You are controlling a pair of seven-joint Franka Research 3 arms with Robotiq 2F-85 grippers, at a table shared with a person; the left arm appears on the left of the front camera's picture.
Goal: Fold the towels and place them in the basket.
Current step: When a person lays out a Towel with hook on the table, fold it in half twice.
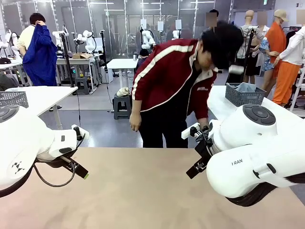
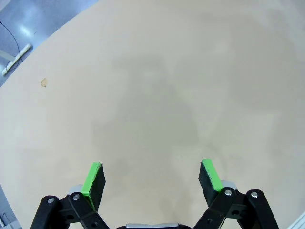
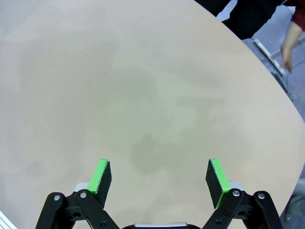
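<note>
My left gripper (image 1: 82,172) hangs open well above the bare tan table (image 1: 143,191) at the left; in the left wrist view its green pads (image 2: 93,177) stand wide apart over bare tabletop. My right gripper (image 1: 194,170) is open too, over the right side of the table, with nothing between its fingers (image 3: 101,175). A dark grey lattice basket (image 1: 245,97) stands on a white side table at the far right, off my table. A pale grey-blue towel (image 1: 246,87) lies in it. A person (image 1: 176,86) in a dark red jacket bends toward that basket.
The person stands at the far edge of the table, one hand (image 1: 135,128) hanging near it. A second grey lattice basket (image 1: 13,98) sits on a white table at the far left. The table's rounded edge and grey floor show in both wrist views.
</note>
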